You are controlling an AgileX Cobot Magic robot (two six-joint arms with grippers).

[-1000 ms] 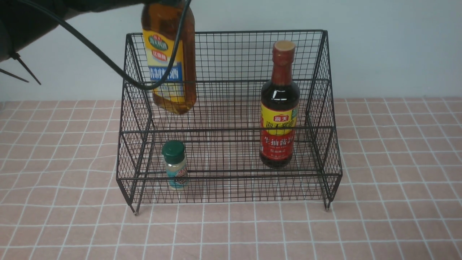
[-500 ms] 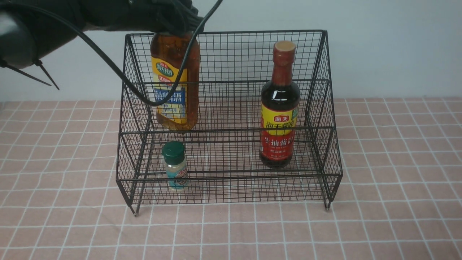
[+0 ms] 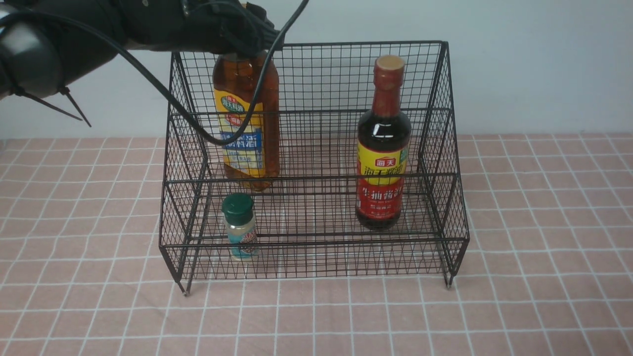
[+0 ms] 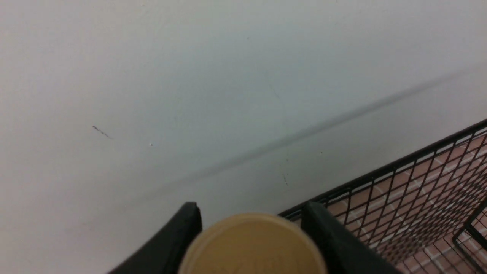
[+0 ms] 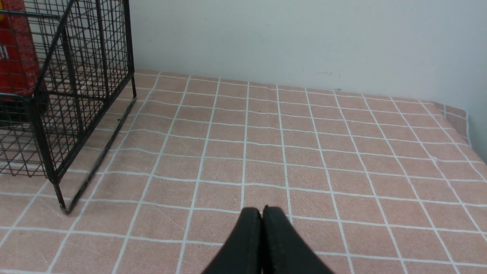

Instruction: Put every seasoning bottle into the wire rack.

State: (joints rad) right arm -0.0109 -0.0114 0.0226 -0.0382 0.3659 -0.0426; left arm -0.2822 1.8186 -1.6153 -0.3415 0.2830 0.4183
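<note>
Inside the wire rack (image 3: 445, 163), open room lies between the amber bottle (image 3: 247, 128) and the soy-sauce bottle (image 3: 383, 148). The shaker jar (image 3: 239, 225) blocks the lower tier's left end; the rack's mesh front closes off access from the table's near edge.

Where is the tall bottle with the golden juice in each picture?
Front view: the amber bottle stands upper left in the wire rack, held at its top by the left gripper.
Left wrist view: only its gold cap shows at the bottom edge, between the fingers.
Right wrist view: not in it.
Shared landmark: the wire rack.
</note>
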